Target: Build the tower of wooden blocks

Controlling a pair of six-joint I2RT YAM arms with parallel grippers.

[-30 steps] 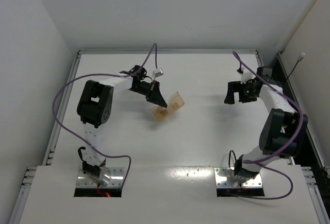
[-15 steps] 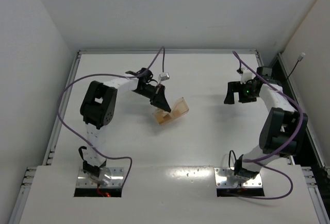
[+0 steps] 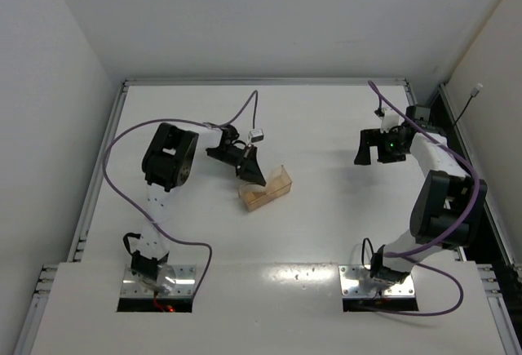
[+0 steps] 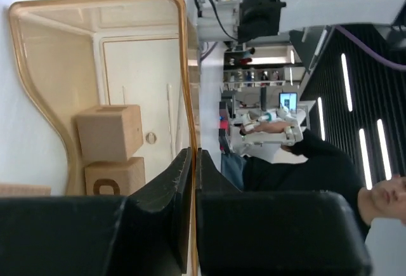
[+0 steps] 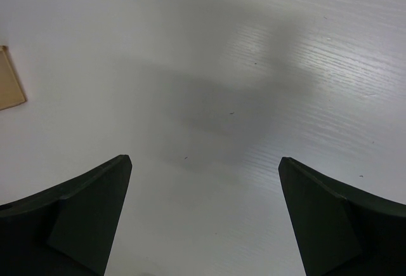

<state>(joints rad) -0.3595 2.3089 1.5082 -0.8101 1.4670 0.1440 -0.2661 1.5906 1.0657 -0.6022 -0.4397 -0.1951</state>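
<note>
1. Plainly, my left gripper was pressed together on the thin side wall of the amber tub, near the tabletop's middle.
2. Two wood blocks lay inside it, touching, just beside that pinched wall.
3. My right gripper hung spread and empty toward the right edge, so the left arm was far nearer.

The left arm and right arm are made of white links and black joint housings. Purple cables are looped along them. Black wedge-shaped fingers are fitted; silver base plates are bolted down.
</note>
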